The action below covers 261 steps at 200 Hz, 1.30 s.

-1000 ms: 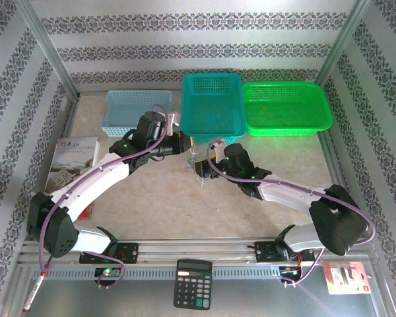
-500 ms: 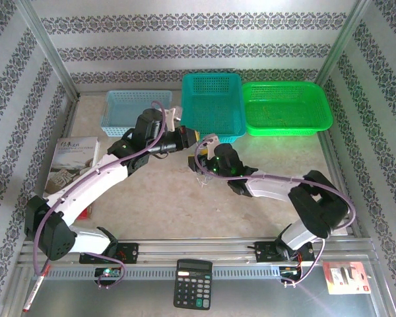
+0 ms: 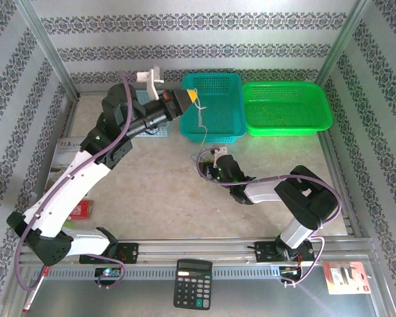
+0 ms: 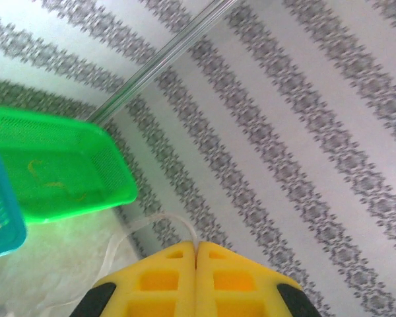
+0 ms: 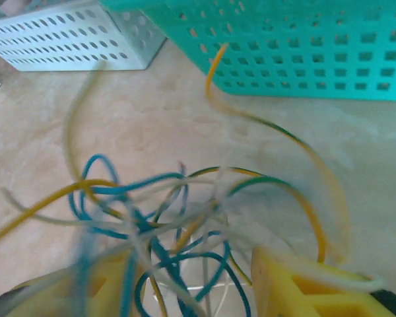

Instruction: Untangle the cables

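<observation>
- The left tool (image 3: 188, 99) is clenched on one pale strand (image 3: 199, 122), high before the teal basket (image 3: 211, 75).
- The strand hangs nearly upright, down toward the cables (image 5: 165, 211), tangled on the table (image 3: 152, 191).
- The right tool (image 5: 181, 261) is nearest, with its jaws apart around the tangle.
- I think the pull should follow this strand.

Three baskets (image 3: 211, 78), one calculator (image 3: 193, 284), one book (image 3: 66, 155), one tangle of cables (image 5: 165, 218).
</observation>
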Tool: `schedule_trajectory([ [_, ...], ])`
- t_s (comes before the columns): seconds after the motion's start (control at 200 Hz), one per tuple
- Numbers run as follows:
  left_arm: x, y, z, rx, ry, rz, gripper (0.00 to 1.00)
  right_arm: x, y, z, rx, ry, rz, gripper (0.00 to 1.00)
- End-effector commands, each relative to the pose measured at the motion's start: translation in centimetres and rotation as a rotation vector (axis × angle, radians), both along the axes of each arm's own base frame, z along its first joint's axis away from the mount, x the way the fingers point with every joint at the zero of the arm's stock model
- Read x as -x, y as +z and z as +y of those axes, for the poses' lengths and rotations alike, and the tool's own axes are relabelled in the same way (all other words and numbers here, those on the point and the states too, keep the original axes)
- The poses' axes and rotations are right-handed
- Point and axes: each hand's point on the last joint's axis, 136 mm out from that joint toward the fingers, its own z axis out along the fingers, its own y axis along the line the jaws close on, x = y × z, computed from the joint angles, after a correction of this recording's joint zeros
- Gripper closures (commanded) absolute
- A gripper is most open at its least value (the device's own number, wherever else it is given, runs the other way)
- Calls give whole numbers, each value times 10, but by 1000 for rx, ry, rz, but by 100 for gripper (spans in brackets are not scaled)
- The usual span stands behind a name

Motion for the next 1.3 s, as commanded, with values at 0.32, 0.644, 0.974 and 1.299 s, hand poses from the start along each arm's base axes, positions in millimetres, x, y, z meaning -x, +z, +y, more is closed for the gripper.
schedule_trajectory([
  [0.32, -4, 91, 36, 65, 124, -196, 100, 9, -14, -14, -34, -70, 25, 49],
  [0.644, -24, 141, 65, 115, 202, -267, 100, 14, -21, -21, -30, -91, 45, 39],
  [0.974, -26, 197, 85, 170, 242, -358, 100, 15, -31, -27, -27, -123, 72, 35],
  [1.299, -34, 203, 86, 180, 251, -361, 100, 15, -26, -25, -39, -116, 70, 33],
])
